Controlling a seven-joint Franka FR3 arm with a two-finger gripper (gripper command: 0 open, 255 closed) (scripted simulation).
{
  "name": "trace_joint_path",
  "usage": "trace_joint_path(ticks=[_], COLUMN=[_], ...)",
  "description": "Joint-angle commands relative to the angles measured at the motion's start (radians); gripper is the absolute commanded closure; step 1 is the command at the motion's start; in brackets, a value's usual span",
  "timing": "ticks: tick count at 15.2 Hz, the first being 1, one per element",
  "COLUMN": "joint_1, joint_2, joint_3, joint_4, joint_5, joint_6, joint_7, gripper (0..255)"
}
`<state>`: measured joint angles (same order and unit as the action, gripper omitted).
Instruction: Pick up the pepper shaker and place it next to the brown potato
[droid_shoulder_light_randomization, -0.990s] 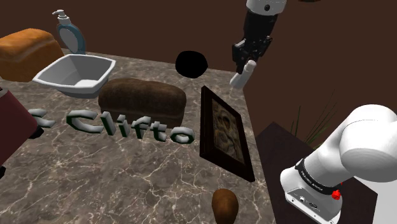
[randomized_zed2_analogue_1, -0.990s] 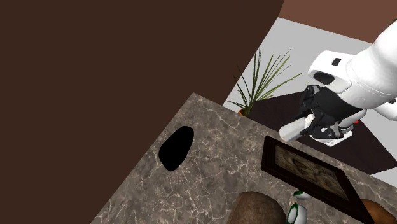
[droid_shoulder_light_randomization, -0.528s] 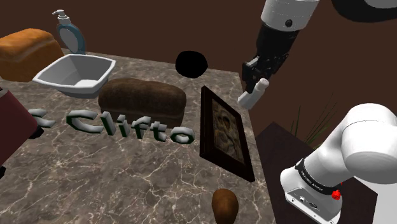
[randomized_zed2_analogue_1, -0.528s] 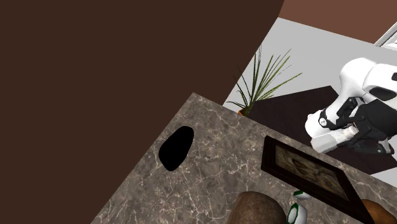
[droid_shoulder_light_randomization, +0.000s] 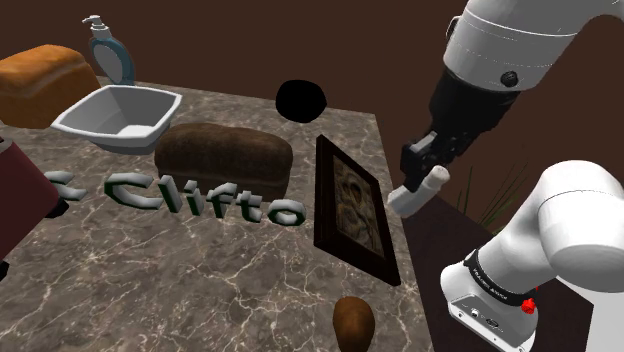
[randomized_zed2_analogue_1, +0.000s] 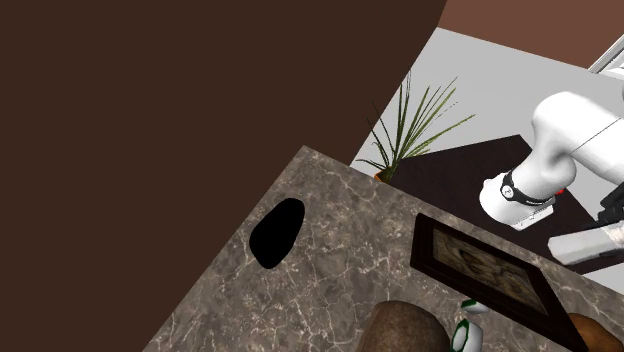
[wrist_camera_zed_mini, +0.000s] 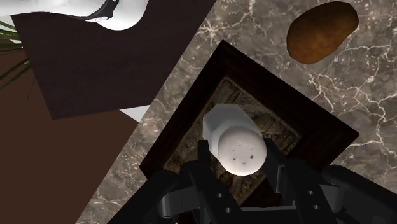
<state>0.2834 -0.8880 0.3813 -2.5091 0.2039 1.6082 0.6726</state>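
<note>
The black gripper (droid_shoulder_light_randomization: 421, 178) pinches a white shaker (droid_shoulder_light_randomization: 416, 191) in the air, tilted, over the shoulder view's right edge of the marbled surface (droid_shoulder_light_randomization: 230, 270). In the wrist view both fingers (wrist_camera_zed_mini: 205, 160) press the shaker's (wrist_camera_zed_mini: 235, 141) sides, its dotted cap facing the camera. Directly below it there lies a dark-framed picture (wrist_camera_zed_mini: 261, 105), flat on the surface, and the potato (wrist_camera_zed_mini: 321, 30) sits beyond the frame's far corner, apart from it. In the shoulder view the potato (droid_shoulder_light_randomization: 353, 322) rests near the surface's front edge, just past the frame's (droid_shoulder_light_randomization: 352, 208) near end, so the frame lies between shaker and potato. Further off are a dark loaf (droid_shoulder_light_randomization: 223, 157), green raised lettering (droid_shoulder_light_randomization: 200, 200), a white bowl (droid_shoulder_light_randomization: 118, 117) and a round black blob (droid_shoulder_light_randomization: 300, 100). The second exterior view catches the shaker (randomized_zed2_analogue_1: 590, 243) at its right edge, off the frame's (randomized_zed2_analogue_1: 480, 265) side, with a potted plant (randomized_zed2_analogue_1: 415, 125) on the floor behind the surface.
</note>
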Motion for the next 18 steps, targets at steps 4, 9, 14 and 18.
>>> trace_joint_path(ticks=[4, 9, 14, 18], joint_1=[0.059, 0.090, 0.100, 0.108], joint_2=[-0.042, -0.060, -0.066, -0.066], joint_3=[0.098, 0.162, 0.188, 0.211], joint_4=[0.026, 0.002, -0.064, -0.114], joint_5=[0.092, 0.150, 0.174, 0.195], joint_6=[-0.056, -0.042, 0.019, 0.069], joint_7=[0.118, 0.177, 0.176, 0.176], gripper=[255, 255, 255, 255])
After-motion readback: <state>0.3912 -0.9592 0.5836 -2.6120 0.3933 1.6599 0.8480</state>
